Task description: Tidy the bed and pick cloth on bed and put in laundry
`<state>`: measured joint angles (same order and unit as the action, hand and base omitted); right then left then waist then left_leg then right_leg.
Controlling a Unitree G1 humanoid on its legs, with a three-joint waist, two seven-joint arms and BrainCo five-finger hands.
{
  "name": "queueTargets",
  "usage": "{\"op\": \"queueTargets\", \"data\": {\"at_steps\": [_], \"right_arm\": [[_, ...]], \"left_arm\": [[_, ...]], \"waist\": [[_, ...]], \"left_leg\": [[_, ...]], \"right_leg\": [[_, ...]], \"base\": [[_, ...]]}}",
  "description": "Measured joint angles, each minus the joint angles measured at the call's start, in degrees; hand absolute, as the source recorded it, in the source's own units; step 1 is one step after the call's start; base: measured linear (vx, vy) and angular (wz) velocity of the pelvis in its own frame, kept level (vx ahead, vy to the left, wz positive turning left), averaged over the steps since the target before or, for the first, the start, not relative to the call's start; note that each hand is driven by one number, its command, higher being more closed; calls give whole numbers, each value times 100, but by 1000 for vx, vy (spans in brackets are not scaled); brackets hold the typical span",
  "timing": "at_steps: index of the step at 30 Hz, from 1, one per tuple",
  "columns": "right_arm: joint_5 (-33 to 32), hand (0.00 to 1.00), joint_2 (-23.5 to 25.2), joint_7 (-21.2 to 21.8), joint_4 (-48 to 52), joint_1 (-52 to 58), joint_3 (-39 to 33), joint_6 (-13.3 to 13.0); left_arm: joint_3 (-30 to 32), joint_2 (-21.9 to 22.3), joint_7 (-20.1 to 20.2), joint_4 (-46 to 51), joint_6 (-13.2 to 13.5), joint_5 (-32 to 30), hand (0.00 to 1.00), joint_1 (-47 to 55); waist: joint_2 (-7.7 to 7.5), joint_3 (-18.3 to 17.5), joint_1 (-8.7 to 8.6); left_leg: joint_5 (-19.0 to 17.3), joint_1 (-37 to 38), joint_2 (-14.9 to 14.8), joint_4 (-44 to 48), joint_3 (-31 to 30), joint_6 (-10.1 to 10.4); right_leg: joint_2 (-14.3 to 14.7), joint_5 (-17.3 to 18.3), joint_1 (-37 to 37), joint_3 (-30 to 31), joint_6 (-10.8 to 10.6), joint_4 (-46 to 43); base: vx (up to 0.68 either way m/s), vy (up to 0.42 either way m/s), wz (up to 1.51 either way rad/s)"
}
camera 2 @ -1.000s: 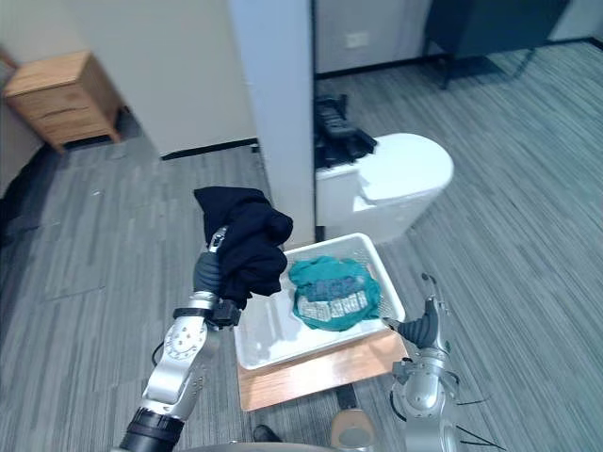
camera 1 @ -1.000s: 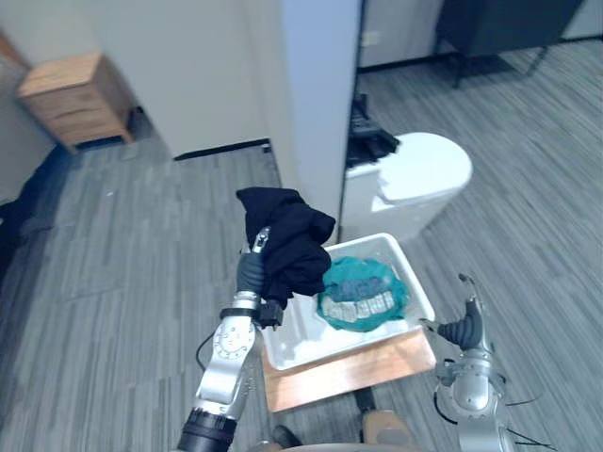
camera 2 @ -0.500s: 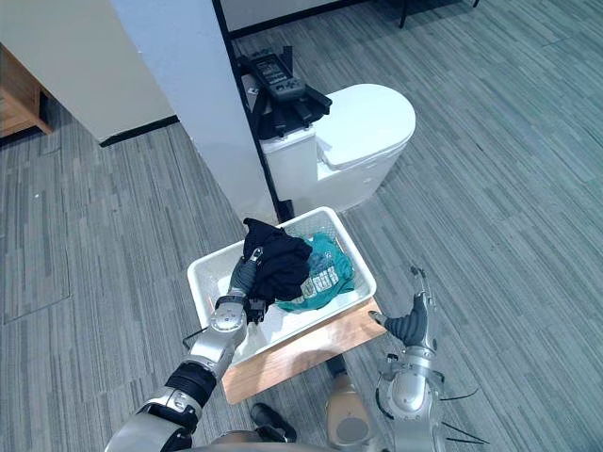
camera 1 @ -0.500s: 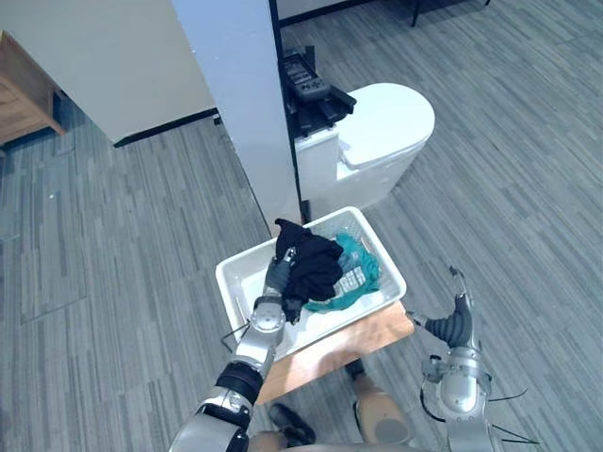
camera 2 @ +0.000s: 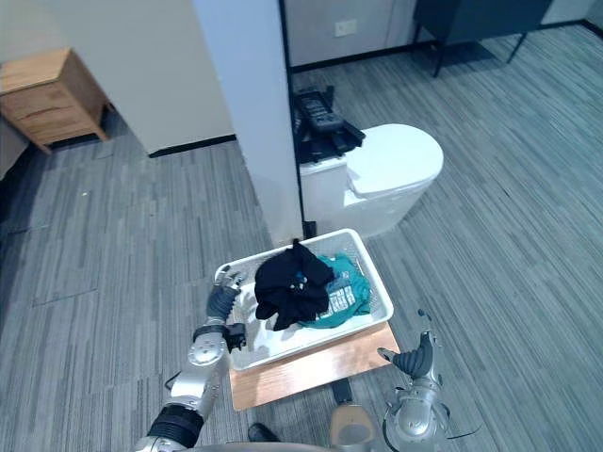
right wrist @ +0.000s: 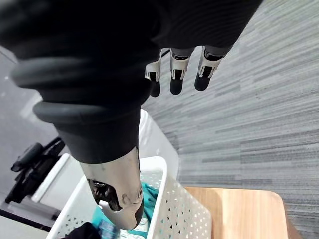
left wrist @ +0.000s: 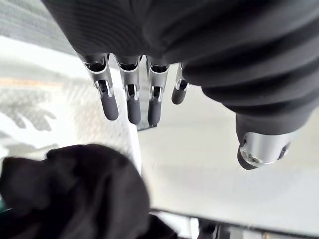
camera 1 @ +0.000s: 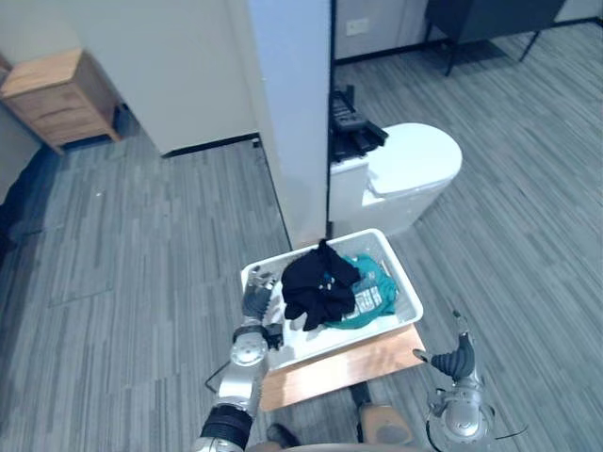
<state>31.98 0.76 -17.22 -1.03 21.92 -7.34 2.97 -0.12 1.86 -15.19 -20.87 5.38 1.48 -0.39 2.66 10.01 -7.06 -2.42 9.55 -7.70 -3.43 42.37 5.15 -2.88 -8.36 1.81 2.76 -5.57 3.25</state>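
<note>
Well, the black cloth lies heaped in the white laundry basket, on top of a teal garment. It is just beside the left hand but apart from it. That hand hovers at the basket's left rim with its fingers straight and empty. The right hand hangs low at the right over the grey plank floor, relaxed and holding nothing. The basket sits on a small wooden tabletop whose near edge juts out past it. Open floor lies to either side. Close behind stand a white pillar and a white toilet, and a wooden nightstand stands well apart.
</note>
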Motion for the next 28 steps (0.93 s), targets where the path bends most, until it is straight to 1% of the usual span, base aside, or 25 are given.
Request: {"op": "queueTargets", "data": {"at_steps": [3, 4, 5, 6, 7, 8, 9, 10, 12, 13, 14, 15, 16, 17, 18, 19, 20, 22, 23, 24, 25, 27, 28], "right_arm": [[-73, 0, 29, 126, -60, -8, -13, -4], [-110, 0, 76, 138, -90, -11, -16, -12], [-114, 0, 104, 150, -122, -11, -26, -15], [-130, 0, 143, 218, -274, -42, -78, -26], [-223, 0, 143, 261, -361, -71, -117, -25], [-224, 0, 145, 271, -424, -79, -122, -27], [-254, 0, 140, 298, -560, -120, -177, -25], [-350, 0, 120, 322, -729, -145, -281, -21], [-465, 0, 127, 335, -1005, -226, -364, -12], [-501, 0, 143, 338, -1160, -245, -370, -11], [-604, 0, 169, 337, -1389, -240, -385, -14], [-669, 0, 175, 338, -1529, -240, -396, -10], [-725, 0, 198, 339, -1832, -256, -447, 2], [-842, 0, 215, 341, -2149, -229, -567, 17], [-906, 0, 213, 341, -2322, -227, -647, 35], [-999, 0, 230, 341, -2638, -256, -860, 106], [-1098, 0, 230, 340, -2926, -267, -1023, 136], [-1181, 0, 234, 345, -3369, -326, -1167, 195], [-1236, 0, 237, 352, -3510, -351, -1242, 210], [-1357, 0, 266, 361, -3768, -393, -1286, 220], [-1409, 0, 288, 378, -3912, -405, -1411, 224], [-1549, 0, 273, 408, -4107, -514, -1510, 225], [-1584, 0, 275, 467, -4204, -606, -1535, 224]], "left_arm": [[480, -115, 39, 102, 6, -297, 0, 614], [724, -129, 69, 100, -4, -425, 0, 841], [836, -132, 77, 93, -13, -454, 0, 933], [1066, -128, 100, 27, -15, -461, 0, 1065], [1238, -113, 104, -158, -35, -484, 0, 1111], [1343, -97, 100, -242, -57, -499, 0, 1145], [1482, -40, 84, -438, -64, -503, 0, 1185], [1615, 40, 39, -691, -77, -499, 0, 1226], [1840, 184, -9, -1067, -118, -453, 0, 1385], [1947, 184, -1, -1289, -131, -341, 0, 1471], [2199, 235, -4, -1574, -143, -114, 0, 1564], [2351, 250, -4, -1708, -154, 24, 0, 1605], [2655, 271, -3, -1947, -176, 259, 0, 1727], [2955, 295, 13, -2213, -183, 448, 0, 1804], [3079, 306, 19, -2355, -197, 501, 0, 1832], [3345, 331, 32, -2666, -239, 527, 0, 1856], [3573, 355, 86, -2957, -269, 543, 0, 1859], [3816, 377, 168, -3166, -325, 556, 0, 1900], [3868, 383, 188, -3178, -361, 555, 0, 1911], [3956, 392, 249, -3198, -393, 553, 0, 1910], [4033, 395, 284, -3216, -401, 528, 0, 1905], [4100, 403, 296, -3256, -434, 428, 0, 1885], [4104, 405, 320, -3331, -454, 363, 0, 1829]], "waist": [[-16, -249, 39], [-30, -317, 139], [-56, -347, 174], [-92, -374, 283], [-108, -382, 349], [-119, -397, 360], [-134, -410, 429], [-144, -401, 493], [-151, -417, 491], [-186, -423, 496], [-232, -447, 547], [-221, -456, 561], [-257, -515, 579], [-240, -549, 622], [-246, -586, 639], [-260, -614, 652], [-237, -629, 659], [-284, -700, 670], [-236, -672, 682], [-313, -703, 751], [-224, -741, 808], [-263, -790, 819], [-238, -797, 816]], "left_leg": [[-13, 160, -58, 102, -7, 9], [-96, 184, -129, 250, 0, 34], [-144, 184, -170, 343, 0, 50], [-254, 160, -247, 573, -49, 54], [-363, 89, -306, 810, -210, 17], [-402, 42, -299, 938, -348, -27], [-443, -130, -283, 1149, -810, -89], [-449, -197, -227, 1199, -1234, -99], [-482, -148, -197, 1029, -1300, -106], [-481, -124, -166, 960, -1304, -105], [-480, -76, -130, 889, -1294, -103], [-480, -58, -115, 858, -1291, -101], [-505, -4, -78, 777, -1294, -70], [-498, 36, -31, 664, -1302, -60], [-490, 48, -9, 612, -1302, -50], [-473, 93, 31, 506, -1307, -28], [-449, 137, 74, 395, -1323, 0], [-364, 174, 96, 274, -1364, 3], [-344, 203, 104, 222, -1379, 7], [-299, 282, 111, 124, -1405, 25], [-276, 315, 113, 67, -1406, 59], [-213, 348, 120, -9, -1436, 36], [-208, 399, 130, -48, -1465, 30]], "right_leg": [[39, 114, -194, -25, 40, -11], [69, 130, -254, -9, 59, -11], [86, 141, -272, 22, 71, -11], [107, 166, -323, 34, 102, -12], [104, 198, -370, 25, 129, -18], [90, 212, -369, 2, 140, -30], [60, 222, -341, -42, 155, -66], [25, 229, -341, -115, 159, -91], [-30, 235, -381, -259, 150, -90], [-44, 231, -412, -283, 149, -71], [-87, 232, -474, -284, 160, -4], [-96, 245, -486, -292, 172, 18], [-124, 266, -514, -355, 148, 34], [-156, 267, -555, -446, 151, 72], [-174, 267, -556, -475, 152, 88], [-213, 268, -581, -560, 152, 88], [-237, 281, -595, -612, 162, 87], [-250, 296, -615, -688, 170, 87], [-248, 308, -633, -708, 176, 87], [-239, 360, -678, -748, 156, 77], [-227, 372, -683, -751, 166, 72], [-222, 385, -701, -793, 150, 69], [-223, 384, -746, -822, 130, 72]], "base": [[2, -17, 1], [-5, -38, -8], [-23, -59, -13], [-39, -74, 0], [-47, -74, 15], [-60, -64, 29], [-65, -42, 21], [-71, -30, 18], [-79, 12, 30], [-91, 40, 23], [-88, 39, 5], [-93, 38, -1], [-62, 24, 8], [-37, 14, 11], [8, 15, 16], [-6, 19, 20], [1, 18, 22], [14, 2, 17], [35, -10, 16], [32, -14, 8], [39, -16, 7], [58, -14, 7], [50, -10, 8]]}}
